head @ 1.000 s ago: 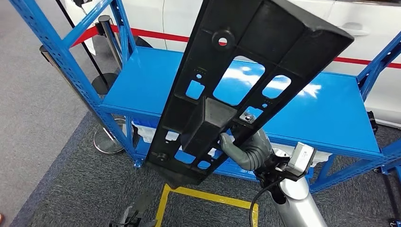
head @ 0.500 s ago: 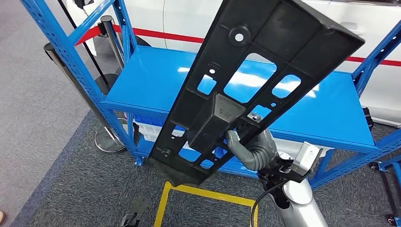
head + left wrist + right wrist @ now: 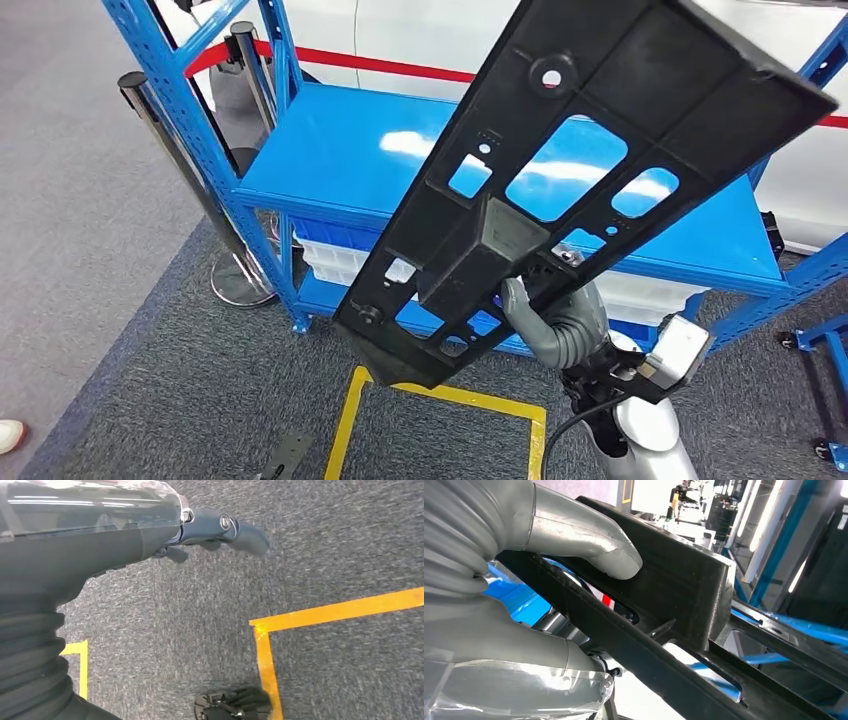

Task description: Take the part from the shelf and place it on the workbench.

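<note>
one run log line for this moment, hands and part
right hand: grips black part, raised and tilted | left hand: holds nothing, hangs over carpet | blue shelf: behind part | workbench: not identifiable

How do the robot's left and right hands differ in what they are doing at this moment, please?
The right robot hand grips the black part, raised before the blue shelf; the left robot hand holds nothing. The right is lifted forward; the left hangs over grey carpet and yellow tape. Both have grey ribbed covers.
</note>
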Action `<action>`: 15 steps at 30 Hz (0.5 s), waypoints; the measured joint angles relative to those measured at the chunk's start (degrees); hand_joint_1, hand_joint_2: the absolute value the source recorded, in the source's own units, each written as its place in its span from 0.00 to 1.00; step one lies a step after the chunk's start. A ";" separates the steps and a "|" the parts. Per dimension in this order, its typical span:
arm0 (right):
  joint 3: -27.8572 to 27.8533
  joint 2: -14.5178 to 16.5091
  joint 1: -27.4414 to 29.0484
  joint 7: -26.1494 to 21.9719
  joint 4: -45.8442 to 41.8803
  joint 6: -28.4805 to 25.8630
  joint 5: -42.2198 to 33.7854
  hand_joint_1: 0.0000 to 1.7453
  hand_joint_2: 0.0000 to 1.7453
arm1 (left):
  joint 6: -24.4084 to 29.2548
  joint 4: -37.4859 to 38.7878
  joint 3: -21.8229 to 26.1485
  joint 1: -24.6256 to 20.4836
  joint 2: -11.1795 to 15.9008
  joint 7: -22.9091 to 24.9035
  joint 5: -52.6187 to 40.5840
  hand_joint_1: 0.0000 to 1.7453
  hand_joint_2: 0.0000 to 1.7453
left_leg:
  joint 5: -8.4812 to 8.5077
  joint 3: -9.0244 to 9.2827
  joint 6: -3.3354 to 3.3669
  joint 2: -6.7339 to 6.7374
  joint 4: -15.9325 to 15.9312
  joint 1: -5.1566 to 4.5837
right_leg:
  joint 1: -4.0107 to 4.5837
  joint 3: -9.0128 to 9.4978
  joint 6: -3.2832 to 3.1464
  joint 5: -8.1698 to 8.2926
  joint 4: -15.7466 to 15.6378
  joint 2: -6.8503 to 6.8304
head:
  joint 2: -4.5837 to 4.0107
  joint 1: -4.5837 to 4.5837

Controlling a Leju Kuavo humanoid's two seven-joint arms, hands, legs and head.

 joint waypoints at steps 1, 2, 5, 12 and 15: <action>-0.17 -0.07 0.13 0.00 -0.03 -0.03 0.02 1.00 1.00 | -0.07 0.01 0.00 -0.01 -0.02 -0.04 0.00 0.00 1.00 | 0.64 -0.36 0.46 0.10 -0.12 0.04 | -0.09 -0.28 0.35 -0.30 0.11 0.06 | 0.00 0.02; -0.35 -0.15 0.24 0.00 -0.03 -0.05 0.04 1.00 1.00 | -0.11 0.02 0.00 -0.07 -0.04 -0.13 -0.01 0.00 1.00 | 1.38 -0.92 0.94 0.20 -0.27 0.13 | -0.17 -0.80 0.67 -1.71 0.97 0.13 | 0.00 0.02; -0.73 -0.43 0.38 0.00 -0.03 -0.08 0.08 1.00 1.00 | -0.16 0.03 0.00 -0.24 -0.07 -0.50 -0.05 0.00 1.00 | 3.55 -3.35 1.63 0.40 -0.33 0.26 | -0.38 -3.29 1.35 -10.25 9.56 0.19 | 0.00 0.02; -0.76 -0.52 0.50 -0.02 -0.03 -0.07 0.07 1.00 1.00 | -0.15 0.03 0.00 -0.26 -0.08 -0.76 -0.09 0.00 1.00 | 4.68 -4.96 1.58 0.48 -0.21 0.23 | -0.46 -4.30 1.60 -13.29 15.95 0.19 | 0.00 0.02; -0.78 -0.58 0.61 -0.10 -0.03 0.05 0.04 1.00 1.00 | -0.10 0.02 0.00 -0.45 -0.11 -0.94 -0.08 0.00 1.00 | 5.98 -6.81 1.37 0.49 -0.02 0.23 | -0.47 -0.84 1.39 -10.45 14.68 0.20 | 0.00 0.02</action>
